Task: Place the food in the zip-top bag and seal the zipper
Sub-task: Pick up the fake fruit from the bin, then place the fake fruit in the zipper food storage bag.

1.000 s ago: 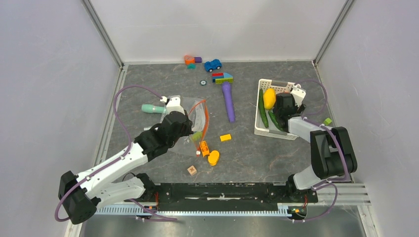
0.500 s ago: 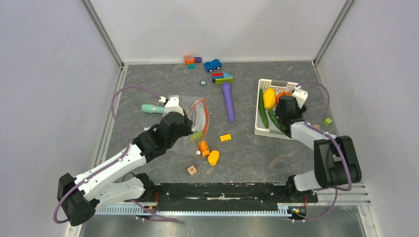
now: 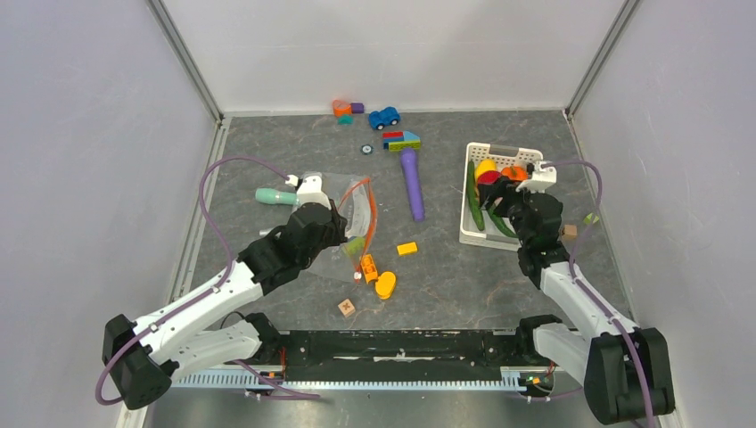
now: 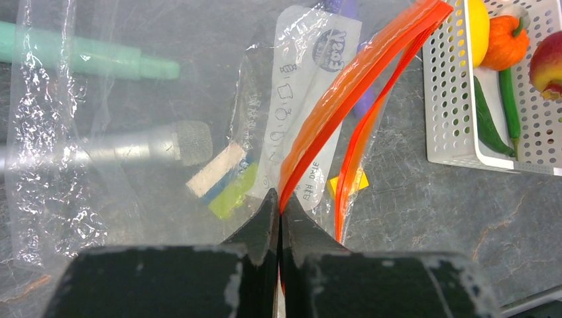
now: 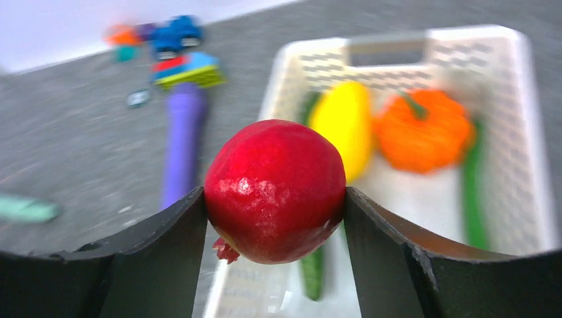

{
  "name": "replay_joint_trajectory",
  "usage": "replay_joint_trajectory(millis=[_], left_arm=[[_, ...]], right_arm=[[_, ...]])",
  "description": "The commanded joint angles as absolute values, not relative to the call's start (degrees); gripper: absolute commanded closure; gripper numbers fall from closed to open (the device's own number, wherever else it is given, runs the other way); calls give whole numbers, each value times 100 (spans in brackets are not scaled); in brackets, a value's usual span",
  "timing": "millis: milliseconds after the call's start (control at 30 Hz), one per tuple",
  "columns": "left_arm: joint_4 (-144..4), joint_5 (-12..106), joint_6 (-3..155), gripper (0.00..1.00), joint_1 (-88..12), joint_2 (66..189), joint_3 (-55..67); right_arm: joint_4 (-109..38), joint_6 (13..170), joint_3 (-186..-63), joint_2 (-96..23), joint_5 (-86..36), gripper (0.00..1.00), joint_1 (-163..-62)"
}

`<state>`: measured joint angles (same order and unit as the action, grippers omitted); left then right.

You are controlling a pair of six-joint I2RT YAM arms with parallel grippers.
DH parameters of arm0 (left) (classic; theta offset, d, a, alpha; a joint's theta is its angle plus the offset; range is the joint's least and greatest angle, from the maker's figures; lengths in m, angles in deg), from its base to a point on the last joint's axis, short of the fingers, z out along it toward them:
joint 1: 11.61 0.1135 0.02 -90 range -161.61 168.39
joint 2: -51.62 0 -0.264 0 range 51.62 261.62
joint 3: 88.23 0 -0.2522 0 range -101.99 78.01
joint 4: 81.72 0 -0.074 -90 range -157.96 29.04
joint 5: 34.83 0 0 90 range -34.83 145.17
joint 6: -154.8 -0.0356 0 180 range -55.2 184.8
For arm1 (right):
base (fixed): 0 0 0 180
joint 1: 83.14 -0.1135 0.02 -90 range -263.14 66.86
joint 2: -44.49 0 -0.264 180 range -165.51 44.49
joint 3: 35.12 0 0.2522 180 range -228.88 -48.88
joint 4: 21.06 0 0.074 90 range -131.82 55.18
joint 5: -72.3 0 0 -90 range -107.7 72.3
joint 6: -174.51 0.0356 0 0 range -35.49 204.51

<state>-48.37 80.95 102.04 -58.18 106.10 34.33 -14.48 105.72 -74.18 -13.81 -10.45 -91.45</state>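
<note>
The clear zip-top bag (image 3: 341, 198) lies left of centre with its mouth gaping. My left gripper (image 4: 279, 199) is shut on one lip of the orange-red zipper (image 4: 344, 86), and the other lip (image 4: 358, 142) hangs loose beside it. My right gripper (image 5: 275, 199) is shut on a red fruit (image 5: 275, 189) and holds it above the white basket (image 5: 517, 99). In the top view the red fruit (image 3: 488, 177) sits over the basket's far half. A yellow squash (image 5: 344, 126), an orange pumpkin (image 5: 424, 129) and green cucumbers (image 3: 472, 201) lie in the basket.
A purple tool (image 3: 412, 183) lies between bag and basket (image 3: 464, 234), and a teal tool (image 3: 275, 196) lies under the bag's far side. Orange blocks (image 3: 374, 272), a yellow block (image 3: 407, 249) and a wooden cube (image 3: 346, 308) sit near the bag's mouth. A blue car (image 3: 384, 117) is at the back.
The right gripper closed on the red fruit and lifted it from the basket while the right arm swung toward the near edge. The left gripper kept its hold on the zipper.
</note>
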Motion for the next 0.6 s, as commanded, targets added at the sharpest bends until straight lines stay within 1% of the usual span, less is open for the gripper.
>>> replay_joint_trajectory(millis=[0, 100, 200, 300, 400, 567], left_arm=[[-5029, 8215, 10102, 98, -5784, 10488, 3442], [-5012, 8179, 10101, 98, -5784, 10492, 3432], [-5024, 8154, 10094, 98, -5784, 10491, 3438], [-5023, 8107, 10088, 98, -5784, 10486, 3430], [-5041, 8048, 10058, 98, -5784, 10471, 3439], [-5104, 7934, 10050, 98, -5784, 10483, 3459]], right_arm=[[137, 10619, -7289, -1172, -3864, 78, -9412], [809, 10666, -7311, -1250, -4801, 78, -10005], [913, 10286, -7589, -1462, -5258, 78, -10837], [1306, 10280, -7746, -1795, -5734, 78, -11362], [1832, 10404, -7804, -2104, -5865, 78, -11737], [1893, 10286, -8159, -2698, -5620, 78, -12202]])
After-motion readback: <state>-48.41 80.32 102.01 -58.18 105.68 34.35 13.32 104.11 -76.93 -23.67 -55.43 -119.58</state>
